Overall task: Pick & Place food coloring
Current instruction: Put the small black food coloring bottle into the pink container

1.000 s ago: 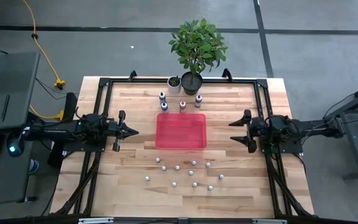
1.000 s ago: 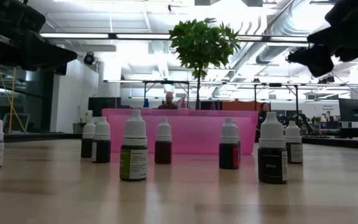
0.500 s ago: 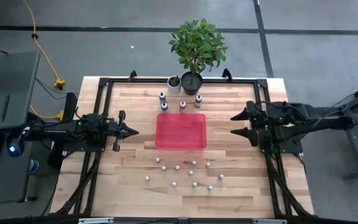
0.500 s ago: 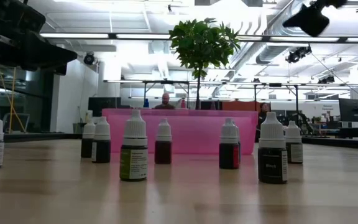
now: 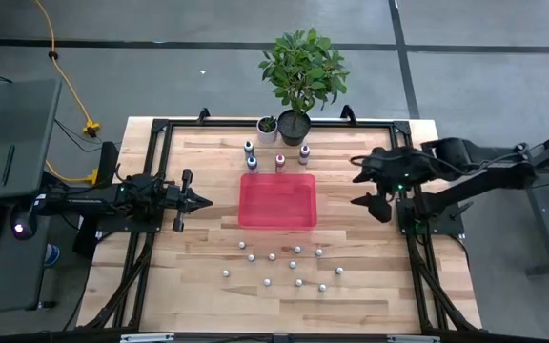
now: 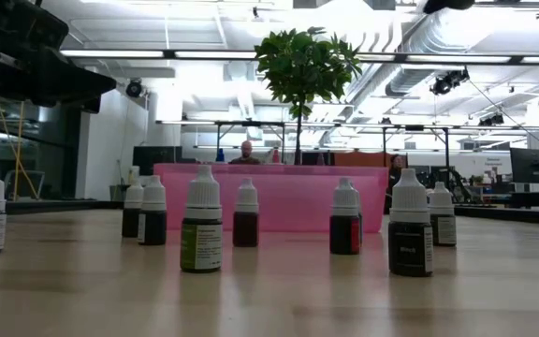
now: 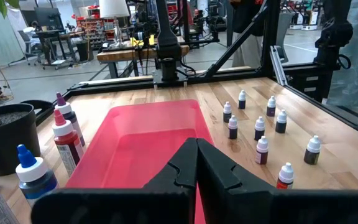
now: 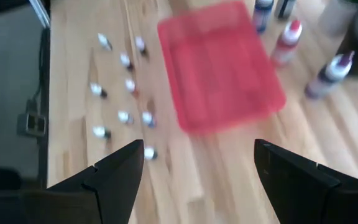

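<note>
The food coloring is several tiny white-capped bottles (image 5: 284, 265) standing upright on the wood, on the near side of the red tray (image 5: 277, 200). The low view shows them in a row (image 6: 201, 232), and the left wrist view shows them beside the tray (image 7: 260, 127). My right gripper (image 5: 360, 189) hangs open, high above the table to the right of the tray, tilted down toward it. Its wrist view looks down on the tray (image 8: 219, 62) and the bottles (image 8: 124, 81) between its open fingers (image 8: 197, 163). My left gripper (image 5: 203, 201) rests shut and level, left of the tray (image 7: 145, 140).
Four larger dropper bottles (image 5: 280, 158) stand at the tray's far side. Behind them are a small white pot (image 5: 268, 128) and a black-potted plant (image 5: 298, 71). A black frame (image 5: 160, 129) runs along the table's edges. Bare wood lies near the front edge.
My right gripper has risen well above the table and tipped from level to slanting down, shifting slightly toward the tray. In the low view it has left the top of the picture. It has stayed open. The bottles and the tray have not moved.
</note>
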{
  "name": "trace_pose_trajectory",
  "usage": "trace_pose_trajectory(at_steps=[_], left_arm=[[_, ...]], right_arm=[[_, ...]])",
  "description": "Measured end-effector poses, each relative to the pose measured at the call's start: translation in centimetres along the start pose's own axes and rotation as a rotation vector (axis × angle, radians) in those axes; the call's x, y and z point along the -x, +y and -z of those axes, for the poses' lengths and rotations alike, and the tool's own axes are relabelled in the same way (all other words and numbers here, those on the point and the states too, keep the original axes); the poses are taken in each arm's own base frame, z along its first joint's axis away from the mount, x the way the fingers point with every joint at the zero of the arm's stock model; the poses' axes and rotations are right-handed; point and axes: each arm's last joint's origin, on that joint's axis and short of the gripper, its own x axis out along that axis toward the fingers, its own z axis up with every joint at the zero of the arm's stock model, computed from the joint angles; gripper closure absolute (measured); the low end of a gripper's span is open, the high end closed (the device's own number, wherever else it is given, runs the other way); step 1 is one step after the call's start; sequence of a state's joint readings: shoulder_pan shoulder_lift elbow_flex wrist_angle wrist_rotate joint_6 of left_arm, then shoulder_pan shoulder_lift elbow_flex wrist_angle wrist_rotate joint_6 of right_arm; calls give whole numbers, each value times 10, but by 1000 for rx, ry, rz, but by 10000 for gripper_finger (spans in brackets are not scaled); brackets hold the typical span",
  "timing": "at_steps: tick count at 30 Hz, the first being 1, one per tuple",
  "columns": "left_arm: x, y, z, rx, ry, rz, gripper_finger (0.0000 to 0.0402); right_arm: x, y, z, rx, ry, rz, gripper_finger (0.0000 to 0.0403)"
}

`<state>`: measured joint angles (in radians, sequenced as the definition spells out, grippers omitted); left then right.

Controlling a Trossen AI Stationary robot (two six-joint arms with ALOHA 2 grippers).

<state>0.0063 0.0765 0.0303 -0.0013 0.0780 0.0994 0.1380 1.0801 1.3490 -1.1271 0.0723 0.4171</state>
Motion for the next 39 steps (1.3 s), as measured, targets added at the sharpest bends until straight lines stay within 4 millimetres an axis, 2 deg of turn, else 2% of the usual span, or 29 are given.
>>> trace_pose_trajectory(at_steps=[6, 13, 22, 30, 35, 39], left_arm=[[0, 0, 0, 0, 0, 0, 401], [0, 0, 0, 0, 0, 0, 401], [0, 0, 0, 0, 0, 1, 401], [0, 0, 0, 0, 0, 0, 401], [0, 0, 0, 0, 0, 0, 401], [0, 0, 0, 0, 0, 0, 401]], right_arm=[[-11, 22, 0, 16, 181, 23, 109], [-32, 55, 12, 37, 323, -35, 109], [-68, 99, 31, 103, 495, -88, 109], [-88, 121, 35, 165, 426, -81, 109], [-89, 132, 33, 361, 235, -27, 109], [-94, 137, 35, 404, 132, 84, 109]])
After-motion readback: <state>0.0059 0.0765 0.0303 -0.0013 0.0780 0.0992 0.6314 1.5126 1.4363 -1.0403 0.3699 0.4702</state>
